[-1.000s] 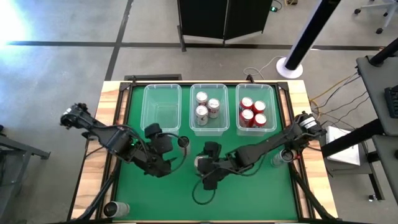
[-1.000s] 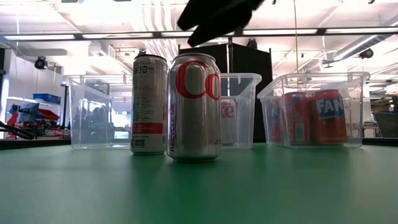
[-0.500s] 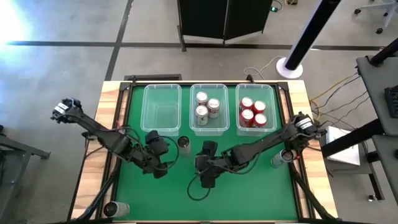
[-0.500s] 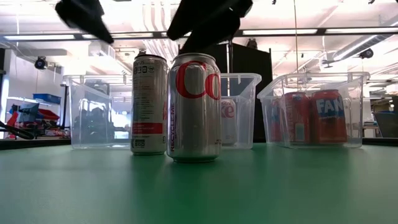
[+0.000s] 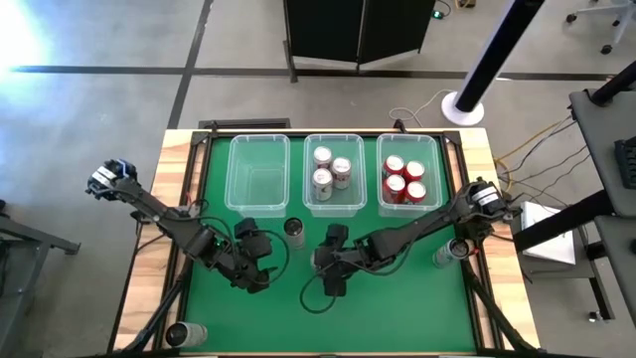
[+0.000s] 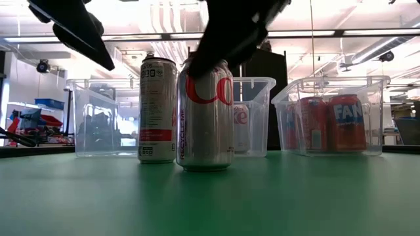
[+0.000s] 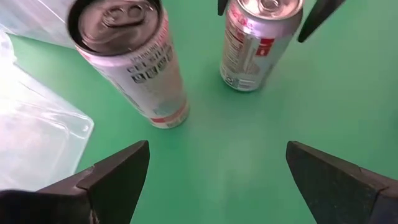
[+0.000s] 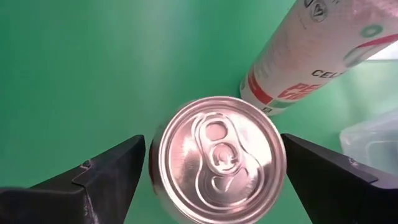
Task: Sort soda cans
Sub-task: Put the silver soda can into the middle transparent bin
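The work surface is a green mat set in a light wooden table frame. Taking the middle clear bin as landmark: it stands at the far edge of the mat and holds three silver-white cans. To its left stands an empty clear bin; to its right, a bin holding four red cans.

Just in front of the middle bin's left corner stands a tall slim can, upright, white with a red band. Beside it, toward the mat's centre, stands a silver cola can, upright and close to the slim can.

The right gripper is directly above the silver cola can; its fingers are spread, one on each side of the can top, with no contact visible. The left gripper is in front of the empty bin, left of both loose cans, with its fingers spread wide and holding nothing.

One further can stands at the near-left corner of the table, and another can stands at the right edge of the mat.

Beyond the table: grey floor, a dark cabinet, a white round stand base, and ceiling strip lights in the low view.
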